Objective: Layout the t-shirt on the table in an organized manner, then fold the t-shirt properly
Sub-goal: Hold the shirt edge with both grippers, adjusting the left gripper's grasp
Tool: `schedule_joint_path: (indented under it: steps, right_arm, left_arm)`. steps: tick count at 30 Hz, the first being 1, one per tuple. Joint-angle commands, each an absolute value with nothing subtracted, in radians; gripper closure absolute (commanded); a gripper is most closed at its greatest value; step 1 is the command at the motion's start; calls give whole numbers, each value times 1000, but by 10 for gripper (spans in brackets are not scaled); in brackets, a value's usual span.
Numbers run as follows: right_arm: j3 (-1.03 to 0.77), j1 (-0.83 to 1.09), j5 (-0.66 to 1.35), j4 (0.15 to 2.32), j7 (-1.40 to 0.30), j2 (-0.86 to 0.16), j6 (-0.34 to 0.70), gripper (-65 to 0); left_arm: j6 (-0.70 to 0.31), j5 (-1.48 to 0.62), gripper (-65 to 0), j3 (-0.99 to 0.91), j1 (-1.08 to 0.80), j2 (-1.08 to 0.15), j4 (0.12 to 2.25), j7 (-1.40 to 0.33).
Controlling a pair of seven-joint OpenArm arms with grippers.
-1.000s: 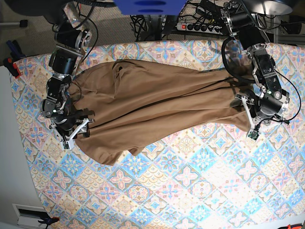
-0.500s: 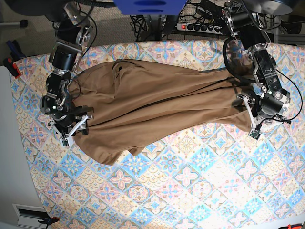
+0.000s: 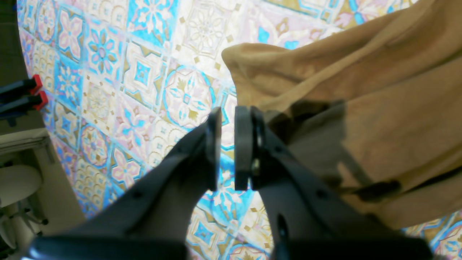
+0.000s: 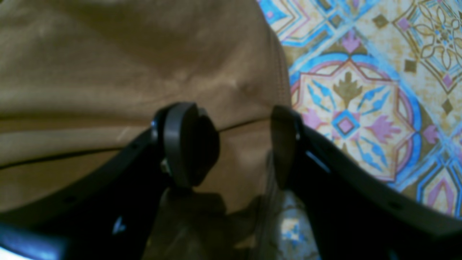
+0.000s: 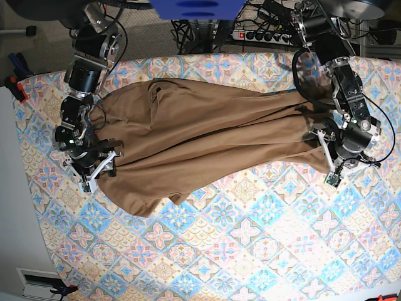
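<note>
The tan-brown t-shirt (image 5: 207,132) lies wrinkled across the back half of the tiled table (image 5: 263,251), stretched from left to right. My right gripper (image 5: 100,168) is at the shirt's left end. In the right wrist view it (image 4: 242,148) is open, its fingers straddling the shirt's edge (image 4: 126,65) just above the cloth, with table (image 4: 361,108) to the right. My left gripper (image 5: 330,170) is at the shirt's right end. In the left wrist view it (image 3: 227,151) is nearly closed with only table (image 3: 144,72) showing in the slit; the shirt (image 3: 379,119) lies beside its right finger.
Red-handled clamps (image 5: 15,84) sit off the table's left edge and also show in the left wrist view (image 3: 21,95). A power strip (image 5: 263,34) and cables lie behind the table's back edge. A pale surface (image 5: 12,207) borders the left side.
The arm on the base view's left has barely moved. The arm on the right has barely moved. The shirt keeps its shape.
</note>
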State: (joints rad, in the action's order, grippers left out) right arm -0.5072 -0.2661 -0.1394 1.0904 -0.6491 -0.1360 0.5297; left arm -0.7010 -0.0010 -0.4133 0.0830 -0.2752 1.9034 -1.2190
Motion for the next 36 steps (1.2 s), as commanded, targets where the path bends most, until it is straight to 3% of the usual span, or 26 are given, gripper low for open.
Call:
schedule_joint_path:
  steps: [1, 11, 17, 36]
  right_arm:
    - [-509, -283, -142, 1104, -653, -147, 527, -312]
    - [-507, -283, -142, 1104, -653, -147, 527, -312]
    - [-507, -283, -142, 1104, -653, -147, 527, -312]
    - [-507, -283, -142, 1104, -653, -147, 527, -312]
  left_arm:
    - [-698, 18, -68, -417, 99, -289, 1916, -1205]
    - [-698, 205, -90, -404, 87, -283, 1639, -851]
    - [-698, 197, -230, -387, 82, -300, 1638, -848]
    - [-698, 203, -232, -294, 64, -351, 1587, -842]
